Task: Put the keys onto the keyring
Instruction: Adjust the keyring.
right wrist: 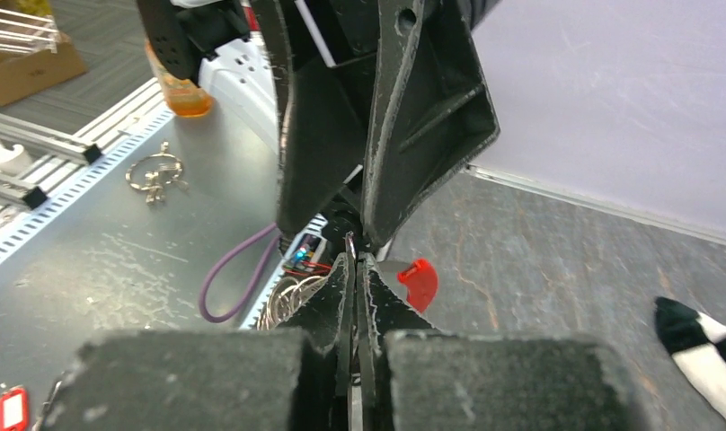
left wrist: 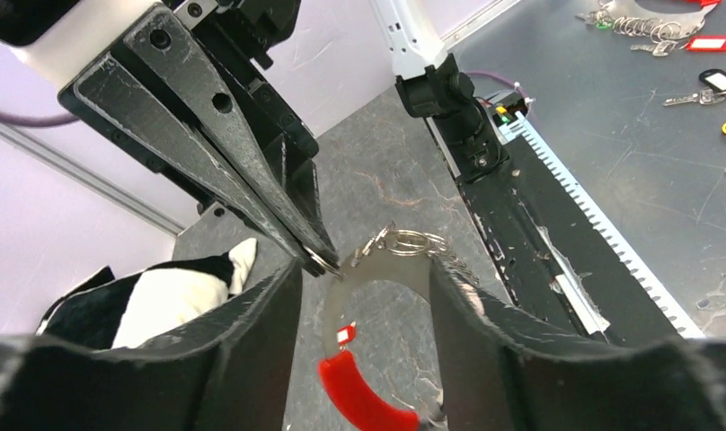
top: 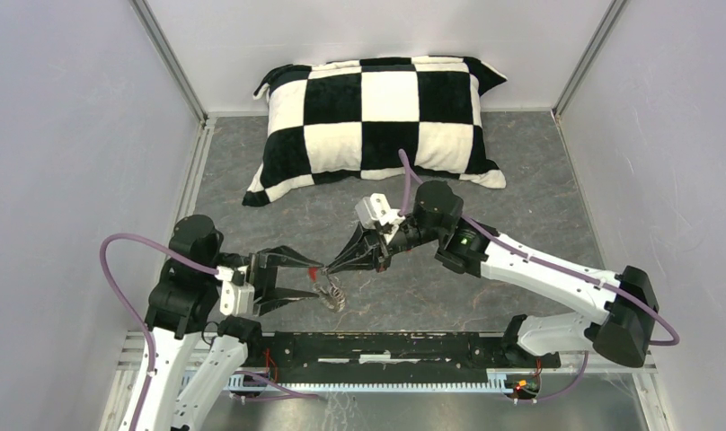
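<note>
The keyring (top: 331,293) hangs well above the table between the two arms. It is a silvery band (left wrist: 382,274) with a red section (left wrist: 364,404) and small rings (left wrist: 413,241) bunched at its far end. My right gripper (top: 328,267) is shut, pinching the ring's thin wire (right wrist: 350,244) at its tips, with the red section (right wrist: 420,281) just beyond. My left gripper (left wrist: 364,274) is open, its jaws either side of the band. A tiny red-and-white tag (left wrist: 344,335), perhaps a key's head, shows beside the band. I cannot make out the keys otherwise.
A black-and-white checked pillow (top: 377,117) lies at the back of the table. A black rail (top: 386,346) runs along the near edge between the arm bases. Walls close in on both sides. Spare keys and tags (left wrist: 665,27) lie on a bench outside the cell.
</note>
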Action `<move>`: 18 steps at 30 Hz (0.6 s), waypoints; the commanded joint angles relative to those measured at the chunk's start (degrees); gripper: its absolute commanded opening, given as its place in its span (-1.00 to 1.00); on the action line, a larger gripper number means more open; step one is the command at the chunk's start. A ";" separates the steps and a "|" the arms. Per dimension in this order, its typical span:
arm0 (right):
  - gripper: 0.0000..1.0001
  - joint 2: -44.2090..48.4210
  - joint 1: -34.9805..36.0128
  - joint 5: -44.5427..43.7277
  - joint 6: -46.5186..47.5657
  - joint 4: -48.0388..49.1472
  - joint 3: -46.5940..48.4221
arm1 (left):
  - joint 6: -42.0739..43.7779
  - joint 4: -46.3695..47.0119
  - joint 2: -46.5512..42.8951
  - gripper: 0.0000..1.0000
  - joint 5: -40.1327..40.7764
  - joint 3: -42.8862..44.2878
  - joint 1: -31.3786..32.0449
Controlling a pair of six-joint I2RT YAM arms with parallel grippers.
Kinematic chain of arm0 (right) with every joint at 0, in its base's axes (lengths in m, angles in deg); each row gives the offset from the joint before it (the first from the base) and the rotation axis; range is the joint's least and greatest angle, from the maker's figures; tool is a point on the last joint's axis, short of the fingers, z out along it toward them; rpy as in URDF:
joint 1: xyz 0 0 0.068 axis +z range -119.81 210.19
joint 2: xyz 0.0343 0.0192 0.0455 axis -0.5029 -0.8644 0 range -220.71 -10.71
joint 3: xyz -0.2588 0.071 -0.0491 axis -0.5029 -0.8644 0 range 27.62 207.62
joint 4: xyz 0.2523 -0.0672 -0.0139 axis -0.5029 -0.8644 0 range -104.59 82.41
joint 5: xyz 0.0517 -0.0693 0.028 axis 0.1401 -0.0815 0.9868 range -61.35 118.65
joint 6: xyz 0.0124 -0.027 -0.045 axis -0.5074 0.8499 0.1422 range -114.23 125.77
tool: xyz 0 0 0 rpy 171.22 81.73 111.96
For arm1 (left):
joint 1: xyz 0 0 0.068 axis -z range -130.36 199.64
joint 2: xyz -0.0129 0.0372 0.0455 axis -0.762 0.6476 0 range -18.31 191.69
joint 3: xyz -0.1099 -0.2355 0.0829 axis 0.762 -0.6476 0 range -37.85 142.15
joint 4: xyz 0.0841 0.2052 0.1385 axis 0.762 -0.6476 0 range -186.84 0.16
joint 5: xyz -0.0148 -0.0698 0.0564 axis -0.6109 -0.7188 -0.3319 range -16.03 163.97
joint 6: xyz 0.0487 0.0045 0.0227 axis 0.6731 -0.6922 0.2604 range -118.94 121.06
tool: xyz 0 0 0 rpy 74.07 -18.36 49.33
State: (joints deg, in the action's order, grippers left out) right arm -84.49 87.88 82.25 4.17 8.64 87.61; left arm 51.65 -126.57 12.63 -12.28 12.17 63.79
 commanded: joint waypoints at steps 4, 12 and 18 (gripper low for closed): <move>-1.00 5.71 1.22 -8.51 4.76 0.90 -3.40 | 2.31 0.69 -3.00 0.37 5.17 -1.05 -0.18; -0.99 8.80 9.21 -25.35 17.43 -3.18 -5.45 | -16.22 9.16 -1.69 0.21 10.89 -0.04 -0.18; -1.00 11.91 13.33 -36.02 22.74 0.01 -9.60 | -8.43 -1.08 -1.67 -0.27 6.09 1.18 -0.18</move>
State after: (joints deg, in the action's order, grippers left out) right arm -75.09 99.36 56.75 21.19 5.14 79.46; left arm 42.56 -123.31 10.88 -3.69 11.47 63.79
